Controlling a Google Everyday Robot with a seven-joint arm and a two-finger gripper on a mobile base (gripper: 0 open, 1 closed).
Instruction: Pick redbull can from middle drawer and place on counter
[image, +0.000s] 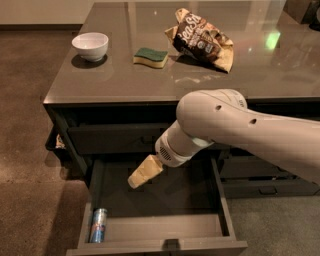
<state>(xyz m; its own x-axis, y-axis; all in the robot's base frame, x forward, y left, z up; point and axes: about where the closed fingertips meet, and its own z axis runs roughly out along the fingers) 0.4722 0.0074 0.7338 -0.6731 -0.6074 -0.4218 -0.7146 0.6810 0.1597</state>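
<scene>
The redbull can (98, 226) lies on its side in the front left corner of the open middle drawer (155, 235). My gripper (136, 181) hangs over the drawer's middle, its tan tip pointing down and left, apart from the can, which lies lower left of it. The white arm (235, 130) reaches in from the right, crossing the cabinet front. The counter (120, 75) stretches behind, above the drawers.
On the counter stand a white bowl (90, 45), a green-and-yellow sponge (151, 57) and a crumpled snack bag (202, 41). Handled drawers (260, 187) sit to the right of the open one. Brown floor (25, 125) lies to the left.
</scene>
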